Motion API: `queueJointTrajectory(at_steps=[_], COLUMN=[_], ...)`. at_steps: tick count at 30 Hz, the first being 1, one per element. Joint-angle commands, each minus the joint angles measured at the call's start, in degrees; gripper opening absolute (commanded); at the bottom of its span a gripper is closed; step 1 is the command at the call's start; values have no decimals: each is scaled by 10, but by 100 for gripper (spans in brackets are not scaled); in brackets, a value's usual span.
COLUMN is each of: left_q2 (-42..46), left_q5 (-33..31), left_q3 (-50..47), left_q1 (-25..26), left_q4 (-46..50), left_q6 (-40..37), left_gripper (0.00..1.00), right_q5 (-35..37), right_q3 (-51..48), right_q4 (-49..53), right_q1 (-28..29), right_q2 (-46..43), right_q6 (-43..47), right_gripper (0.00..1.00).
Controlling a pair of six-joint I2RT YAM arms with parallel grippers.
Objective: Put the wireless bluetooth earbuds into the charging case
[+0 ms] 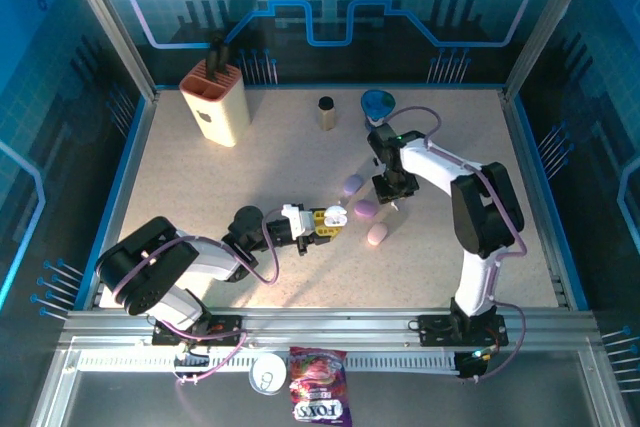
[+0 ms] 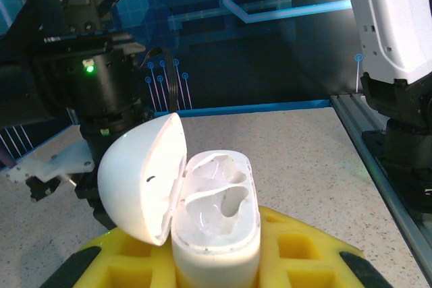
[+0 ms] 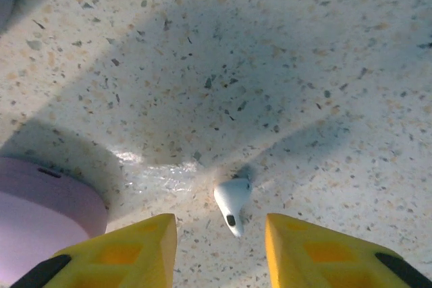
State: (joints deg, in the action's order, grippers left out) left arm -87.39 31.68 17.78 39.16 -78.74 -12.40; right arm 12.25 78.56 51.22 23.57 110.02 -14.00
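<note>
Bench (image 1: 250,167) from above: the left hand (image 1: 328,219) reaches in from the left and grips an open white case (image 1: 337,214) near the middle. Just beyond it lie a lilac case (image 1: 352,184) and two pink cases (image 1: 366,209), all closed. The right hand (image 1: 392,195) points down at the bench just right of them.

Left wrist view: the case stands upright, clamped between the yellow fingers (image 2: 297,247). Its lid (image 2: 145,177) is swung back to the left, and both moulded wells are empty.

Right wrist view: a white earbud (image 3: 231,202) lies on the speckled bench between the two yellow fingers (image 3: 128,251). They stand apart on either side of it and neither touches it. A pastel case (image 3: 40,214) sits at the left edge, beside the left finger.
</note>
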Motion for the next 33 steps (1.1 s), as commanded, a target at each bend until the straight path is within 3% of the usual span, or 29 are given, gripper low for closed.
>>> queueJointTrajectory(at_steps=[1, 13, 25, 29, 33], left_q2=[-4, -11, -14, -13, -15], left_q5=[-5, -3, 0, 0, 3], left_q3=[-9, -6, -4, -5, -1], left_q1=[-3, -4, -4, -4, -3], left_q4=[-15, -15, -15, -15, -15], left_q6=[-4, -1, 4, 6, 8], left_gripper=[0, 0, 0, 0, 0], right_q5=[18, 27, 21, 13, 6], right_q3=[33, 53, 36, 28, 28], right_q4=[59, 58, 28, 29, 33], right_q1=[-5, -8, -9, -8, -9], right_q2=[32, 73, 69, 46, 28], right_q6=[23, 7, 1, -3, 2], right_gripper=[37, 23, 20, 31, 36])
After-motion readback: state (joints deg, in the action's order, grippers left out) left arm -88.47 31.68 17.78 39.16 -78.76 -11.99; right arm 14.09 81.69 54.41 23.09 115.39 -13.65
